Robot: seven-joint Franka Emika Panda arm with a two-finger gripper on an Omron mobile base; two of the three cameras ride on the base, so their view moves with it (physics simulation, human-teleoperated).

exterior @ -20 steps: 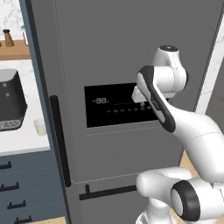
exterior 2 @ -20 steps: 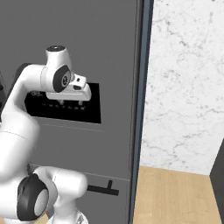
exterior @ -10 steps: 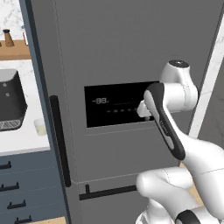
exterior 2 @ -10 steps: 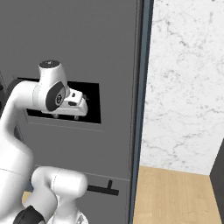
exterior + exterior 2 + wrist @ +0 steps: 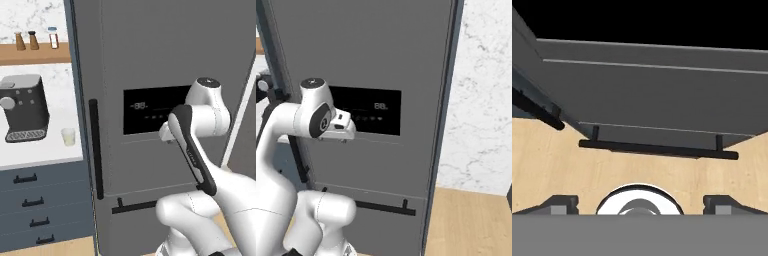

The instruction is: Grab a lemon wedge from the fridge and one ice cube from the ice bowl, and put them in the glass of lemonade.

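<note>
— Where was the arm?

— It rose bent at the elbow in front of the fridge, the wrist level with the black display panel on the door.

— And the hand?

— The gripper pointed down along the door toward the floor, close to the panel but apart from it.

— The jaws?

— Spread wide, the two dark fingertips well apart, nothing between them.
</note>
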